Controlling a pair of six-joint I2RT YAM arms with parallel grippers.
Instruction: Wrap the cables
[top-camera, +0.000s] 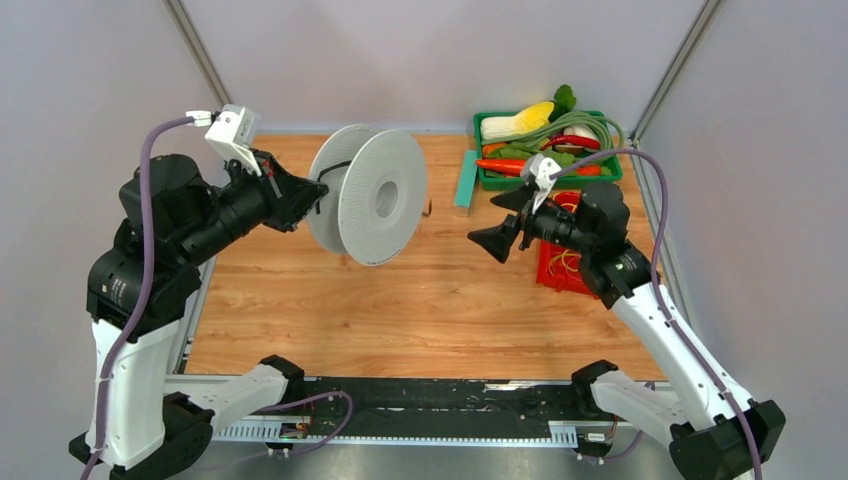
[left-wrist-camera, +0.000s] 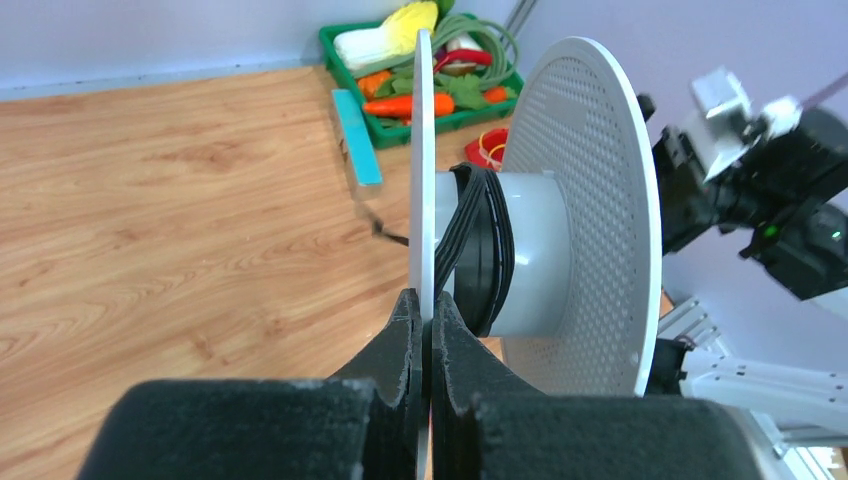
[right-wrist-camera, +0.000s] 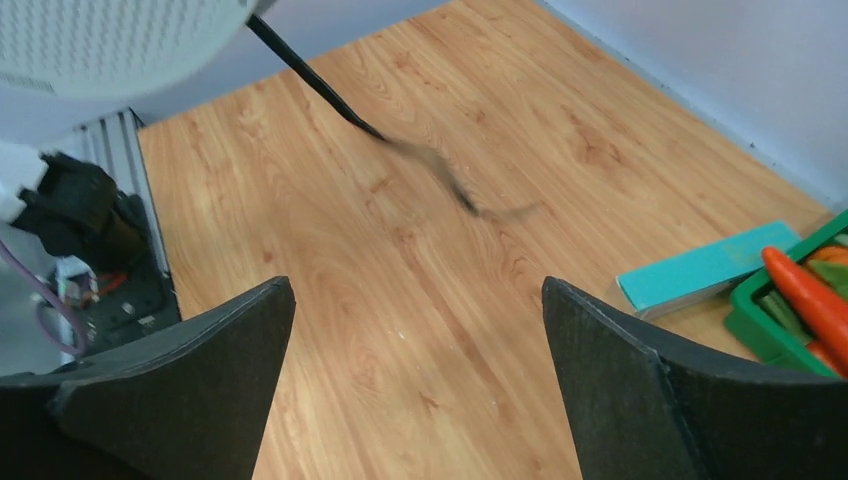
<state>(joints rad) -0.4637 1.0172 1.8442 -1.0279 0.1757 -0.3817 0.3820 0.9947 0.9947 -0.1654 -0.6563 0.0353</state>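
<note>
A white perforated spool (top-camera: 380, 195) hangs above the table's back middle. My left gripper (top-camera: 310, 195) is shut on the rim of its left flange (left-wrist-camera: 423, 150), with the flange edge pinched between the jaws (left-wrist-camera: 427, 310). The black cable (left-wrist-camera: 480, 250) lies in several turns around the hub between the flanges. Its loose end (right-wrist-camera: 450, 180) trails off the spool over the wood and is blurred. My right gripper (top-camera: 503, 222) stands open to the right of the spool, pointing at it. Nothing is between its fingers (right-wrist-camera: 415, 300).
At the back right a green basket (top-camera: 477, 140) holds vegetables, among them a bundle of long green beans. A teal block (top-camera: 466, 180) lies beside it. A red container (top-camera: 560, 265) sits partly under my right arm. A metal rail (top-camera: 400, 400) runs along the near edge.
</note>
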